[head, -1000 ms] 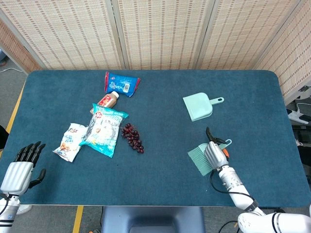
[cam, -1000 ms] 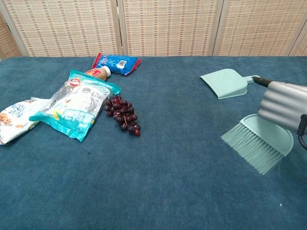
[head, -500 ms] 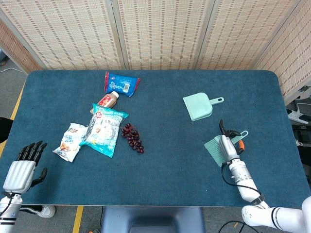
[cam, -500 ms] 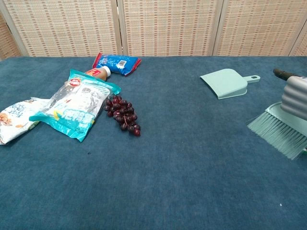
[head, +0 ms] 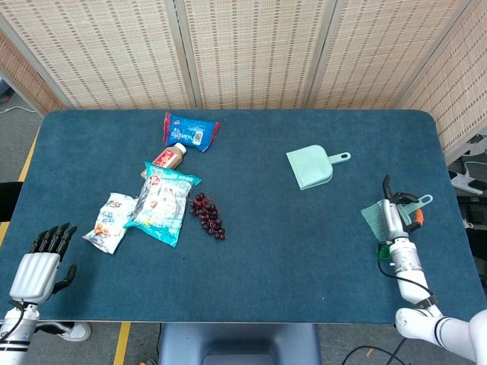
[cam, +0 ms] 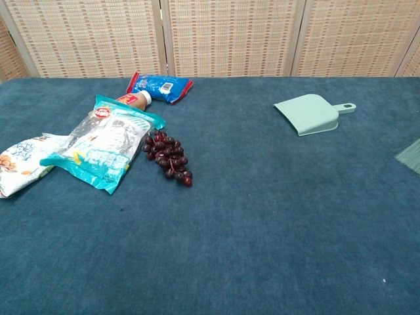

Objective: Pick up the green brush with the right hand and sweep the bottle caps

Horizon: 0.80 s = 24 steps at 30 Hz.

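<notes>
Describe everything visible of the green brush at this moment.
The green brush is pale mint, plastic-looking, with a fan of matching bristles and a looped handle end. The right hand grips it near the table's right edge, right of the dustpan. The chest view catches only a sliver of bristles at its right border. Whether the bristles touch the cloth is unclear.

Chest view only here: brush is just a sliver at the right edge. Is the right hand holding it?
Observer: Yes. In the head view the right hand grips the brush near the table's right edge.
Operator: Left hand?
Observer: The left hand holds nothing, fingers apart, at the near left corner.
Operator: Any bottle caps near the brush?
Observer: None visible in either view. The dustpan lies up-left of the brush, apart from it.
</notes>
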Each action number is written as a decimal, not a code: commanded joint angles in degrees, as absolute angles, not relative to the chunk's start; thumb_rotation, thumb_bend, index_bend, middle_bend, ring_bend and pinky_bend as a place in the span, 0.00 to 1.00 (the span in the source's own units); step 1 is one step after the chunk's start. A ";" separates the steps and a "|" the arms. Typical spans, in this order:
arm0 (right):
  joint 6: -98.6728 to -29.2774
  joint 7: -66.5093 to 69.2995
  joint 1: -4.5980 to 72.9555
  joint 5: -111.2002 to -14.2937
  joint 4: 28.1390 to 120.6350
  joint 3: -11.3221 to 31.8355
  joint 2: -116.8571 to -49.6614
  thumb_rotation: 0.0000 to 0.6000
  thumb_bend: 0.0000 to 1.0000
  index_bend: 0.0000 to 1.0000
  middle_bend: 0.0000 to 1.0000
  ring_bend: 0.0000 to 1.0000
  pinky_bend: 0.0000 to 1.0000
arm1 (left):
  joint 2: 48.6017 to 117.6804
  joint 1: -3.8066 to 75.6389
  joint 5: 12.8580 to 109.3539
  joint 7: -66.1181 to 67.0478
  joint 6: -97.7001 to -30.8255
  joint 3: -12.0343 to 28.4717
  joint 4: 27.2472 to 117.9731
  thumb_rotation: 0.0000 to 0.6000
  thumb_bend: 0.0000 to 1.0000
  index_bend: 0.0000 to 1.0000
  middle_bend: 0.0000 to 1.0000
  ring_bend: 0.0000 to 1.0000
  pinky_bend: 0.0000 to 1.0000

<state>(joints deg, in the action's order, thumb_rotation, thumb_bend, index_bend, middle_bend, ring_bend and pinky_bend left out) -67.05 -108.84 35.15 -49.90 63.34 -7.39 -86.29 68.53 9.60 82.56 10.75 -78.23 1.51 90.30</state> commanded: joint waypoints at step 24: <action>-68.16 -83.54 32.13 -67.97 89.52 -9.49 -67.14 1.00 0.67 0.93 0.88 0.57 0.00 | 68.52 8.81 85.17 8.97 -80.00 0.45 89.55 1.00 0.43 0.00 0.00 0.00 0.10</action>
